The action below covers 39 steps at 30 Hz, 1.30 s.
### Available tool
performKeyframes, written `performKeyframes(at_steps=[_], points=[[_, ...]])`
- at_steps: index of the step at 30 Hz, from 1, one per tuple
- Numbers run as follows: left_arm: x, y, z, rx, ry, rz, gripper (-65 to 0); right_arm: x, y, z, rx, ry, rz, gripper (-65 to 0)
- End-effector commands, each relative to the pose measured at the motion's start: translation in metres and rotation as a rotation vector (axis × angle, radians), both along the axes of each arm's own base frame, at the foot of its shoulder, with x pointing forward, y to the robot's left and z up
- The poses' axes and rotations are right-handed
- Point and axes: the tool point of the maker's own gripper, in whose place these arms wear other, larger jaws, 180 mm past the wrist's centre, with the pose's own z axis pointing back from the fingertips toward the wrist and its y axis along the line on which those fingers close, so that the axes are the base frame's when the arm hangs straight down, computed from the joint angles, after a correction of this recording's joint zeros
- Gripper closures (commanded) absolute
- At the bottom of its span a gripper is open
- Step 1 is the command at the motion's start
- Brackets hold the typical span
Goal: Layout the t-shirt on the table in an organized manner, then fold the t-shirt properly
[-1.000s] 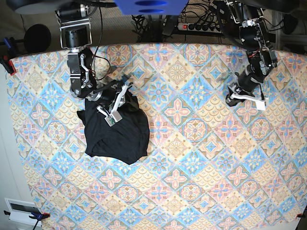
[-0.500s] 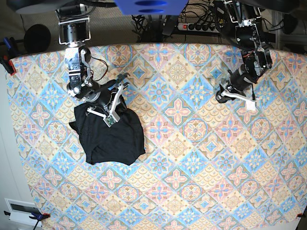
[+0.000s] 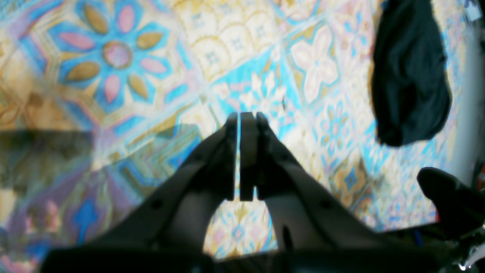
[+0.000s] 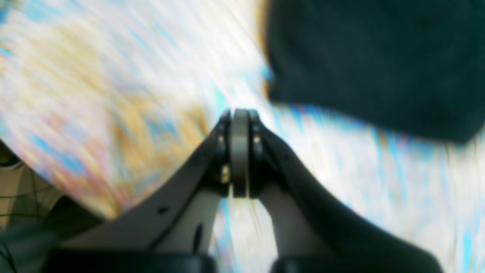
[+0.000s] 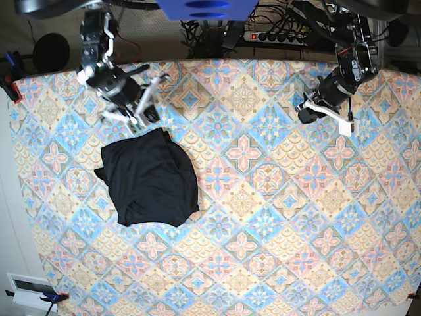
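The black t-shirt (image 5: 148, 178) lies in a compact, roughly square bundle on the left half of the patterned table (image 5: 263, 217). My right gripper (image 5: 131, 113) hovers just behind its far edge, shut and empty. In the right wrist view the shut right gripper (image 4: 239, 115) has the t-shirt (image 4: 371, 57) off to its upper right over the blurred table (image 4: 113, 76). My left gripper (image 5: 304, 117) is far off at the back right, shut on nothing. In the left wrist view the left gripper (image 3: 240, 117) is over bare table (image 3: 113, 57), with the t-shirt (image 3: 409, 76) far away.
A power strip (image 5: 276, 36) and cables lie behind the table's back edge. A red clamp (image 5: 8, 85) grips the left edge. A white box (image 5: 29, 289) sits off the near-left corner.
My right gripper has lifted off the t-shirt and drawn back toward the table's far edge. The t-shirt is still in much the same bundle. My left arm has pulled back toward the far right.
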Motion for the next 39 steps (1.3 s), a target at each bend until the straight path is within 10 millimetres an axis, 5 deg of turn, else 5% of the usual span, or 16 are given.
performKeyframes(at_steps=[1,10,16,23,32,39], points=[[-0.004,0.002,0.006,0.017,-0.012,-0.019,0.0,-0.015,0.0,-0.001,0.017,0.016,0.001,0.0],[-0.067,0.01,-0.011,0.068,0.129,-0.055,0.0,-0.095,-0.064,-0.025,-0.083,0.196,-0.154,0.0],[-0.118,0.032,-0.023,0.116,0.26,-0.035,0.0,-0.143,-0.08,-0.033,-0.12,0.306,-0.187,0.0],[-0.168,0.045,-0.043,0.171,0.404,-0.037,0.0,-0.175,-0.085,-0.045,-0.125,0.399,-0.201,0.0],[-0.211,0.047,-0.114,0.288,0.533,-0.091,0.0,-0.222,-0.097,-0.103,-0.082,0.605,-0.289,0.0],[-0.231,0.012,-0.185,0.299,0.591,-0.211,0.0,-0.247,-0.097,-0.146,0.009,0.676,-0.395,0.0]])
